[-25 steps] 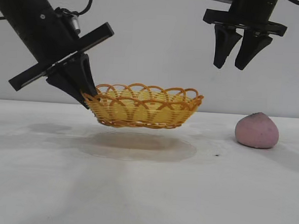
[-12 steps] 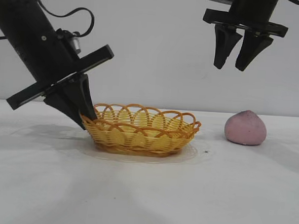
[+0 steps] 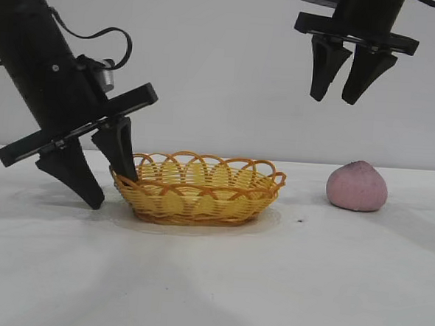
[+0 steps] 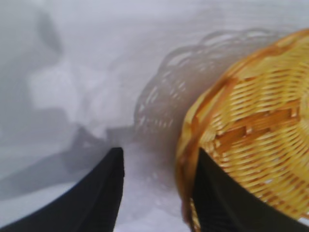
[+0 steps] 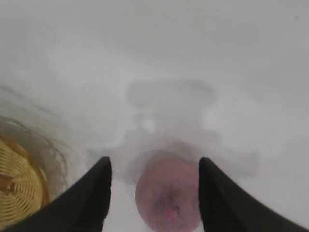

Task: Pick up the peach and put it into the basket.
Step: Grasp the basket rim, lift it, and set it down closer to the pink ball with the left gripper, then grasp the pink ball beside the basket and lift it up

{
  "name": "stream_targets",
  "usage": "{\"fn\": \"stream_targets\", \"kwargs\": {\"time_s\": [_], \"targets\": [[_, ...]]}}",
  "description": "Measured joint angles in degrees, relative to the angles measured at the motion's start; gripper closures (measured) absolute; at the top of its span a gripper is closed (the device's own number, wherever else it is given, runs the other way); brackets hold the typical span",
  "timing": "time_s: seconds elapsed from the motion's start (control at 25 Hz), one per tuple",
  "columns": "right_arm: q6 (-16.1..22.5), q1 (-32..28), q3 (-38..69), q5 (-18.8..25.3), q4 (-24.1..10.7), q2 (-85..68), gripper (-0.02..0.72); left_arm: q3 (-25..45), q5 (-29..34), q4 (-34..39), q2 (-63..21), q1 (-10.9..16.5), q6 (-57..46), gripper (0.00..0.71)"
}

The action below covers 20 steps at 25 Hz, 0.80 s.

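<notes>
Left end effector slants down from its dark arm at the basket's left end, fingers spread, one inside the rim and one outside, gripping nothing. Basket sits on the white tabletop before a pale wall. Right end effector hangs high, pointing down, fingers apart and empty, above the peach resting right of the basket.

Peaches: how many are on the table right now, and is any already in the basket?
1. The only peach sits on the table, right of the basket and apart from it, below the raised right pincer. None is visible in the basket; its floor is partly hidden.
</notes>
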Motion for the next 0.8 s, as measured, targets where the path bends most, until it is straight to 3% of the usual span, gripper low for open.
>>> {"fn": "stream_targets", "kwargs": {"time_s": [0.12, 0.28, 0.36, 0.44, 0.52, 0.6, 0.8], "targets": [[0.0, 0.0, 0.0, 0.1, 0.0, 0.0, 0.363, 0.0, 0.0, 1.1, -4.1, 1.5, 0.0, 0.352], [0.0, 0.0, 0.0, 0.1, 0.0, 0.0, 0.363, 0.0, 0.3, 6.1, -7.9, 5.7, -0.3, 0.352], [0.0, 0.0, 0.0, 0.1, 0.4, 0.0, 0.363, 0.0, 0.7, 12.1, -8.5, 7.8, -4.4, 0.352], [0.0, 0.0, 0.0, 0.1, 0.7, 0.0, 0.363, 0.0, 1.0, 22.7, -8.6, 9.3, -11.4, 0.352], [0.0, 0.0, 0.0, 0.1, 1.1, 0.0, 0.363, 0.0, 2.1, 36.2, -8.8, 9.7, -19.9, 0.352], [0.0, 0.0, 0.0, 0.1, 1.3, 0.0, 0.363, 0.0, 3.2, 44.9, -9.9, 9.7, -25.3, 0.352], [0.0, 0.0, 0.0, 0.1, 1.5, 0.0, 0.363, 0.6, 4.0, 47.6, -20.0, 9.6, -28.3, 0.352]]}}
